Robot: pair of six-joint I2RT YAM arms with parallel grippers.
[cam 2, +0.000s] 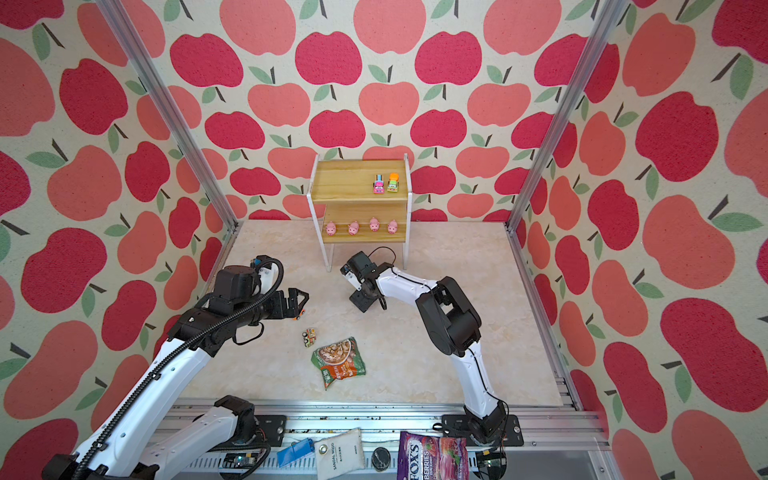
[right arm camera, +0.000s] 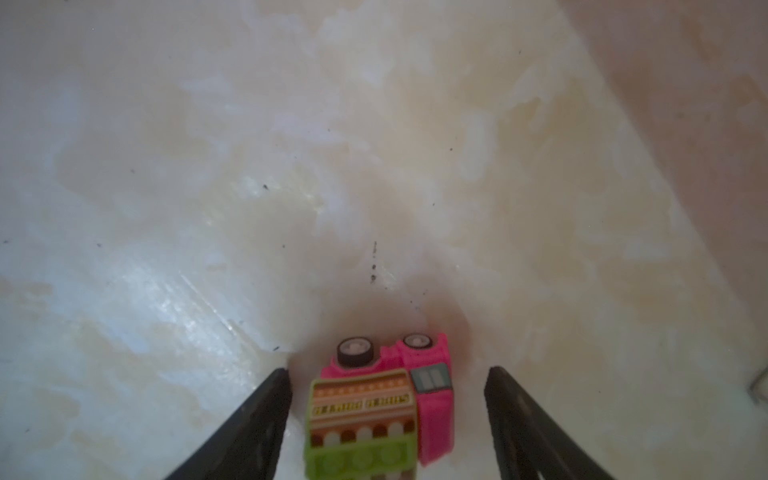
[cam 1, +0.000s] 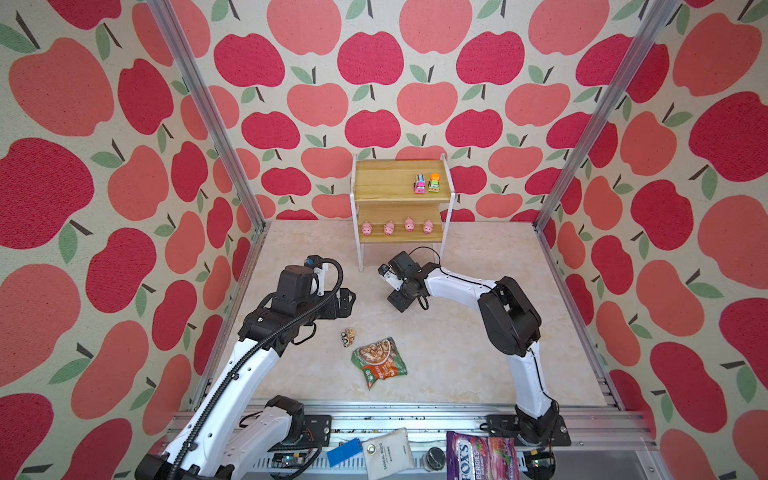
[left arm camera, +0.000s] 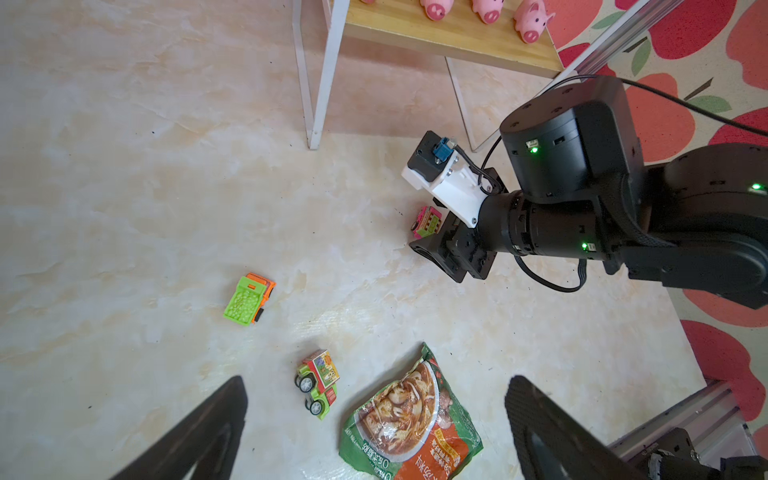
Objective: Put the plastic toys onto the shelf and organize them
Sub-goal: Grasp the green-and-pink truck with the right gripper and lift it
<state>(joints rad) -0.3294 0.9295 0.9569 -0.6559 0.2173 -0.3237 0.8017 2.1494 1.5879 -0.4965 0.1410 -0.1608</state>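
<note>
On the tabletop, only wrist views show a pink truck.

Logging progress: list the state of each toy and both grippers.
Four pink plastic pigs: upright on wooden shelf's lower board.
Two toy trucks: upright on top board.
Pink-and-green truck: lying on its side on table.
Right gripper: open, straddling it.
Green-and-orange truck: upright on table.
Green sticker-box truck: on its side.
Left gripper: open, empty.

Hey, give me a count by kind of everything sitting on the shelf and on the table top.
Pink pigs: 4
Toy trucks: 5
Snack packet: 1
Total: 10
</note>
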